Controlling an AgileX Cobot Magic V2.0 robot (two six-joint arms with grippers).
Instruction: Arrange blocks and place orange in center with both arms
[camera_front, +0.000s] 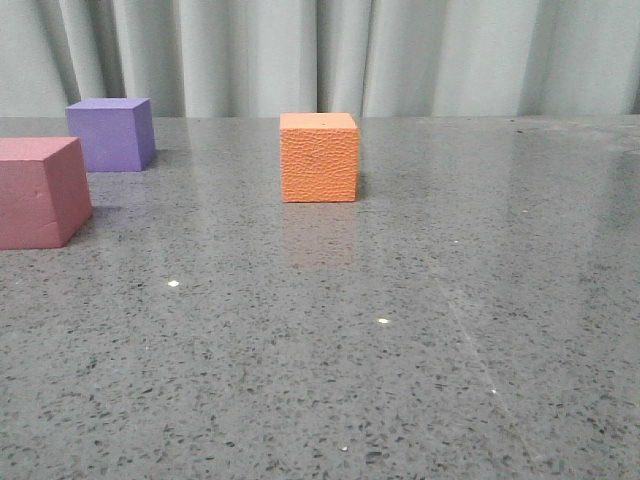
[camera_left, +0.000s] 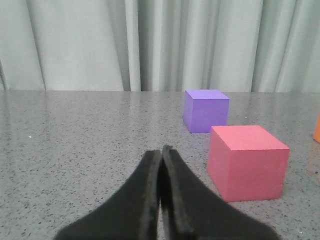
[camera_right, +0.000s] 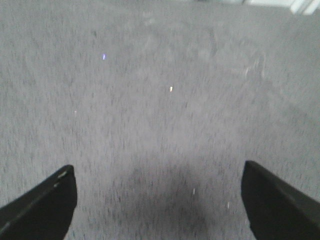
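Observation:
The orange cube (camera_front: 319, 157), with a pebbled surface, stands on the grey table near the middle, toward the back. The purple cube (camera_front: 111, 133) stands at the back left and the pink-red cube (camera_front: 38, 191) at the left edge, nearer. Neither gripper shows in the front view. In the left wrist view my left gripper (camera_left: 161, 150) is shut and empty, low over the table, with the pink-red cube (camera_left: 247, 161) and purple cube (camera_left: 205, 110) ahead of it to one side. In the right wrist view my right gripper (camera_right: 158, 175) is wide open over bare table, with no cube in sight.
The grey speckled table (camera_front: 400, 330) runs back to a pale pleated curtain (camera_front: 330, 55). A sliver of the orange cube (camera_left: 317, 128) shows at the edge of the left wrist view. The right wrist view is blurred.

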